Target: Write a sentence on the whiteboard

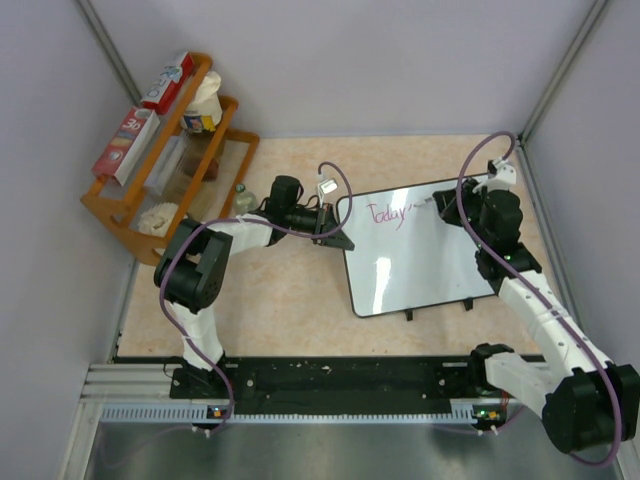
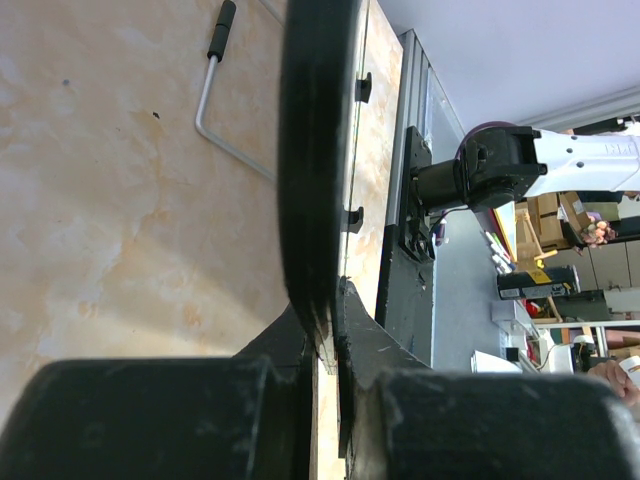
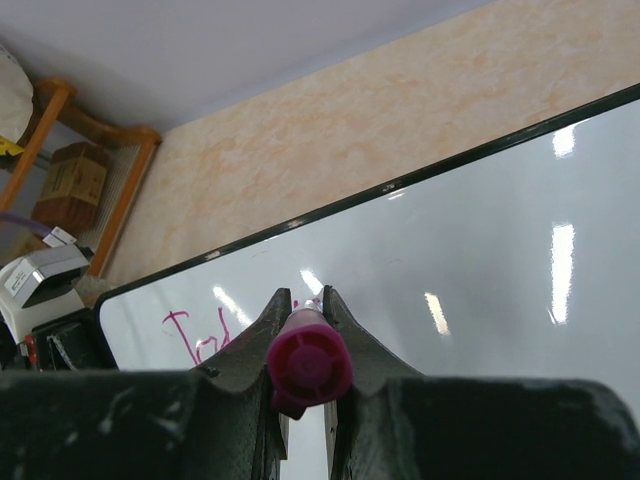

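The whiteboard [image 1: 420,250] lies tilted on the table at centre right, glossy white with a thin black frame. Pink cursive writing [image 1: 388,213] reading "Today" runs along its far left part; it also shows in the right wrist view [image 3: 195,338]. My left gripper [image 1: 335,232] is shut on the board's left edge [image 2: 318,200], the frame pinched between the fingers. My right gripper [image 1: 450,207] is shut on a magenta marker [image 3: 308,362], its tip down on the board [image 3: 480,250] just right of the writing.
A wooden rack [image 1: 170,150] with boxes and jars stands at the far left. A bent metal rod with a black handle [image 2: 215,90] lies on the table. Grey walls close in on three sides. The black rail [image 1: 330,385] runs along the near edge.
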Robot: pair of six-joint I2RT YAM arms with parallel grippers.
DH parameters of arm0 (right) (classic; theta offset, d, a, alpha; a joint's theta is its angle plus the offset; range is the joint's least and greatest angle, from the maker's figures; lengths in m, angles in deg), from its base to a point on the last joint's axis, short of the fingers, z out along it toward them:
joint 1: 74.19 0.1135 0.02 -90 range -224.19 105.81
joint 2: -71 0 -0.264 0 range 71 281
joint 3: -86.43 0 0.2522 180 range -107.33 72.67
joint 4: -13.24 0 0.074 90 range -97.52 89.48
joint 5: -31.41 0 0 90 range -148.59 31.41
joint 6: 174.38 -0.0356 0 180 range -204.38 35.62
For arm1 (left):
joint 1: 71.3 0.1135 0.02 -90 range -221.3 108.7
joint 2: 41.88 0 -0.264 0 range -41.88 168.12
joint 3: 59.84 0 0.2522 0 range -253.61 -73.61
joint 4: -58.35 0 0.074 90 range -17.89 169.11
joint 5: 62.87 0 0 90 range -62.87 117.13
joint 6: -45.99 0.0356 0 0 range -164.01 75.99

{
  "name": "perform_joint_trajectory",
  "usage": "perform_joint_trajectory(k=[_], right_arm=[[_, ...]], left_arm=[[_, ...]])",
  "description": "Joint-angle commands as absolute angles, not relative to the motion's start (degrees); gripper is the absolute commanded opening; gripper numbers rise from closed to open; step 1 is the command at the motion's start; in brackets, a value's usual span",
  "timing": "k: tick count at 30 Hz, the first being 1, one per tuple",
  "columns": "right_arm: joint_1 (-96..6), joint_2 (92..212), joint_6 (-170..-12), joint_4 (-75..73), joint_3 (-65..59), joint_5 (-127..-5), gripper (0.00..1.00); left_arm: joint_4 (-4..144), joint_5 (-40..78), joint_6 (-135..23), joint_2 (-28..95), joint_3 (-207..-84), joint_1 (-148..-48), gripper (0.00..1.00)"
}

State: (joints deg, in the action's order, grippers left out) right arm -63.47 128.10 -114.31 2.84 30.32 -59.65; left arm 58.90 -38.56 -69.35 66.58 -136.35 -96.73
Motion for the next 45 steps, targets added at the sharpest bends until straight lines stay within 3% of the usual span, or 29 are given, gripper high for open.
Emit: perform_joint_trajectory(k=[1,16,37,45], right_arm=[[-64.0,126.5,-112.9,3.0,31.5,-60.0,0.00],[-64.0,124.5,-112.6,1.0,33.1,-56.6,0.00],[-64.0,125.4,-116.5,5.0,35.0,-62.6,0.00],[-64.0,119.0,-117.9,4.9,35.1,-60.9,0.00]], left_arm=[[63.1,-39.6,-63.3,66.7,-134.4,-97.9,0.00],[63.2,-39.4,-63.2,66.7,-134.4,-97.9,0.00],[63.7,-39.3,-63.0,66.5,-134.5,-97.9,0.00],[64.2,-39.2,-62.6,66.3,-134.5,-97.9,0.00]])
